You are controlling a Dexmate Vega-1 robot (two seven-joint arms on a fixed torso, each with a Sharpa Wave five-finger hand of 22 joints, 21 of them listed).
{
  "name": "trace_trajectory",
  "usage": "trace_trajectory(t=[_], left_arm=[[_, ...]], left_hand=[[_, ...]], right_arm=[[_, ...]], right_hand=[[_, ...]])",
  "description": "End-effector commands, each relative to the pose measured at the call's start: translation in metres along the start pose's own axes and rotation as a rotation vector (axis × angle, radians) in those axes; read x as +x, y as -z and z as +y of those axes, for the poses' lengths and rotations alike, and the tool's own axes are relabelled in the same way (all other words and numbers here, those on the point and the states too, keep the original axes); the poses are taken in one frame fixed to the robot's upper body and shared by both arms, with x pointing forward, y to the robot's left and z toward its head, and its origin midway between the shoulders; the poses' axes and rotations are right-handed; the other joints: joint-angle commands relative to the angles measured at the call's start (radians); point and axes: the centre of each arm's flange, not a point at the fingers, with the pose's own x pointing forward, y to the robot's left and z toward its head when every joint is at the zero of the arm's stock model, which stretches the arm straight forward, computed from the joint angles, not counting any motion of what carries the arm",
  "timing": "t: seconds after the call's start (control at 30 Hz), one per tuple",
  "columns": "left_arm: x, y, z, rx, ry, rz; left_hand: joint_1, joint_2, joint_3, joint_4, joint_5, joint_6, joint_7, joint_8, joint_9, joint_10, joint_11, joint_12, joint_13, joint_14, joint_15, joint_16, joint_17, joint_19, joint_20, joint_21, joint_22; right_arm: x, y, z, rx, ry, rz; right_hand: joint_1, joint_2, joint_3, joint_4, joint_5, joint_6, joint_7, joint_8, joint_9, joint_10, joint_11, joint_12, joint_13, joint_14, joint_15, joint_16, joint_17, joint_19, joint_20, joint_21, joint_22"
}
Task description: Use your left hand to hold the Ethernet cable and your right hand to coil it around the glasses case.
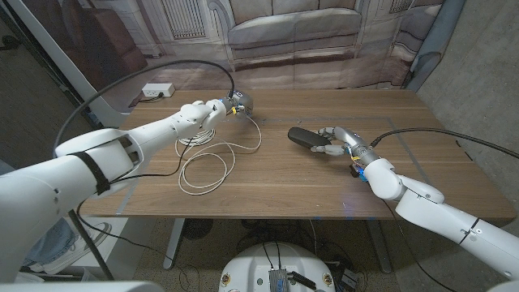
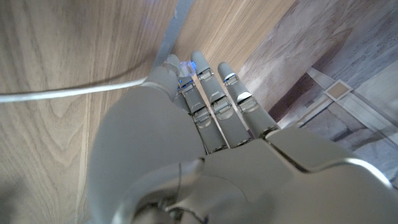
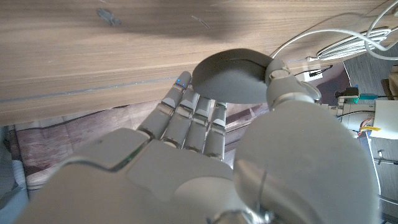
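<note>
A white Ethernet cable (image 1: 208, 169) lies in loose loops on the wooden table (image 1: 292, 182), left of centre. My left hand (image 1: 242, 102) is at the cable's far end. In the left wrist view its straight fingers (image 2: 214, 93) reach down to the table, and the cable (image 2: 68, 92) runs up to the thumb and is hidden behind it. A dark oval glasses case (image 1: 303, 136) lies right of centre. My right hand (image 1: 335, 141) holds its near end, with the thumb (image 3: 286, 84) on one side of the case (image 3: 233, 78) and the fingers (image 3: 189, 109) on the other.
A white socket box (image 1: 158, 89) sits at the table's back left corner. Black camera leads (image 1: 105, 97) arc above the table's left and right sides. The cable loops (image 3: 351, 40) lie left of the case. A printed sofa backdrop hangs behind the table.
</note>
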Motion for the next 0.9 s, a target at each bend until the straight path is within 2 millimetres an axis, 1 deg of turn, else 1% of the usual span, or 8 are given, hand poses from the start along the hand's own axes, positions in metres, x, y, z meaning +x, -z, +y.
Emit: trace_trajectory(t=[0.03,0.43,0.57,0.6,0.7,0.73,0.8,0.9], left_arm=[[-0.031,-0.014,0.048,-0.020,-0.089,-0.050],[-0.076,-0.039,0.093,-0.050,-0.215,-0.148],[-0.089,-0.048,0.105,-0.053,-0.246,-0.180],[-0.089,-0.048,0.105,-0.053,-0.246,-0.180],[-0.098,-0.053,0.112,-0.058,-0.267,-0.203],[-0.098,-0.053,0.112,-0.058,-0.266,-0.203],[-0.105,-0.056,0.118,-0.068,-0.287,-0.218],[-0.110,-0.059,0.125,-0.068,-0.308,-0.230]], left_hand=[[0.007,0.012,0.009,-0.001,0.007,0.051,0.047,-0.001,0.003,0.011,-0.002,0.004,0.007,0.027,-0.022,-0.004,0.003,0.012,-0.120,0.003,0.004],[0.008,0.014,0.011,0.001,0.007,0.053,0.047,-0.005,0.004,0.013,-0.003,0.003,0.017,0.032,-0.023,-0.008,0.003,0.020,-0.117,0.005,0.004],[0.008,0.015,0.012,0.002,0.006,0.052,0.047,-0.007,0.004,0.012,-0.001,0.002,0.020,0.034,-0.023,-0.010,0.004,0.019,-0.114,0.004,0.004],[0.007,0.015,0.012,0.003,0.006,0.053,0.047,-0.007,0.005,0.013,-0.002,0.003,0.022,0.035,-0.023,-0.010,0.004,0.019,-0.114,0.003,0.004],[0.007,0.016,0.013,0.004,0.006,0.055,0.044,-0.007,0.005,0.012,0.000,0.002,0.025,0.036,-0.022,-0.011,0.004,0.019,-0.113,0.003,0.004],[0.006,0.016,0.013,0.005,0.006,0.057,0.041,-0.007,0.005,0.013,-0.002,0.002,0.026,0.037,-0.022,-0.011,0.004,0.020,-0.113,0.003,0.004],[0.006,0.016,0.013,0.005,0.006,0.055,0.040,-0.009,0.005,0.015,-0.006,0.002,0.028,0.038,-0.023,-0.012,0.004,0.019,-0.112,0.002,0.004],[0.006,0.015,0.014,0.006,0.005,0.057,0.041,-0.009,0.005,0.015,0.000,0.001,0.031,0.039,-0.023,-0.013,0.004,0.021,-0.113,0.002,0.004]], right_arm=[[-0.003,-0.002,-0.009,-0.022,0.025,0.002],[-0.003,0.000,-0.019,-0.022,0.052,0.007],[-0.002,0.003,-0.023,-0.026,0.058,0.015],[-0.002,0.003,-0.023,-0.026,0.058,0.015],[-0.001,0.004,-0.027,-0.035,0.067,0.018],[-0.001,0.004,-0.027,-0.035,0.067,0.018],[0.000,0.004,-0.029,-0.043,0.071,0.021],[0.001,0.005,-0.030,-0.045,0.076,0.023]], right_hand=[[0.117,0.125,0.012,0.012,0.006,0.120,-0.106,0.003,0.006,0.195,-0.182,0.009,0.001,0.010,-0.136,-0.005,0.002,-0.002,-0.096,0.007,0.001],[0.120,0.129,0.013,0.012,0.006,0.136,-0.102,0.007,0.007,0.206,-0.182,0.010,0.001,0.019,-0.138,-0.003,0.002,0.000,-0.099,0.008,0.001],[0.121,0.130,0.014,0.011,0.006,0.138,-0.102,0.007,0.007,0.209,-0.182,0.010,0.001,0.020,-0.139,-0.003,0.002,0.001,-0.099,0.008,0.001],[0.121,0.130,0.014,0.012,0.006,0.139,-0.102,0.007,0.007,0.209,-0.183,0.010,0.001,0.021,-0.139,-0.003,0.002,0.001,-0.099,0.008,0.001],[0.121,0.131,0.013,0.012,0.006,0.140,-0.102,0.007,0.007,0.210,-0.184,0.009,0.001,0.021,-0.139,-0.003,0.002,0.002,-0.099,0.009,0.001],[0.121,0.131,0.014,0.012,0.007,0.140,-0.102,0.007,0.007,0.210,-0.184,0.009,0.001,0.021,-0.139,-0.003,0.002,0.002,-0.099,0.009,0.001],[0.121,0.131,0.014,0.011,0.007,0.143,-0.104,0.007,0.007,0.211,-0.184,0.009,0.000,0.022,-0.139,-0.003,0.002,0.002,-0.100,0.009,0.001],[0.122,0.132,0.014,0.011,0.007,0.144,-0.103,0.007,0.007,0.212,-0.184,0.009,0.000,0.022,-0.140,-0.003,0.003,0.002,-0.100,0.009,0.001]])
